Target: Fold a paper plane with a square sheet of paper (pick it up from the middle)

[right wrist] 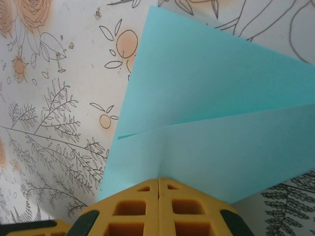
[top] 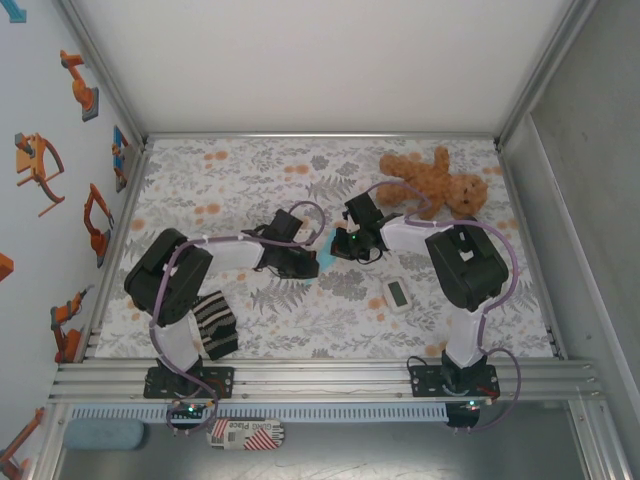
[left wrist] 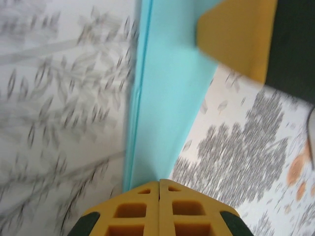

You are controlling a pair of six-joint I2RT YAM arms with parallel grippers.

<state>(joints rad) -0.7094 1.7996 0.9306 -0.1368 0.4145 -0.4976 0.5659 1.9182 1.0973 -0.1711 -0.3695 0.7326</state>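
Note:
The square sheet of paper (top: 326,256) is light blue and folded into layers, lying on the mat at the middle of the table between both grippers. My left gripper (top: 312,256) is shut on it. In the left wrist view the paper (left wrist: 167,98) runs as a narrow folded strip away from the closed fingertips (left wrist: 159,183). My right gripper (top: 340,246) is shut on the other side. In the right wrist view the paper (right wrist: 221,98) shows two overlapping layers with slanted edges above the closed tips (right wrist: 158,180). Whether it has a paper plane's shape I cannot tell.
A brown teddy bear (top: 435,185) lies at the back right. A small white gadget (top: 397,296) sits front right of the grippers. A striped cloth (top: 215,325) lies by the left arm's base. The floral mat (top: 230,170) covers the table, with walls around.

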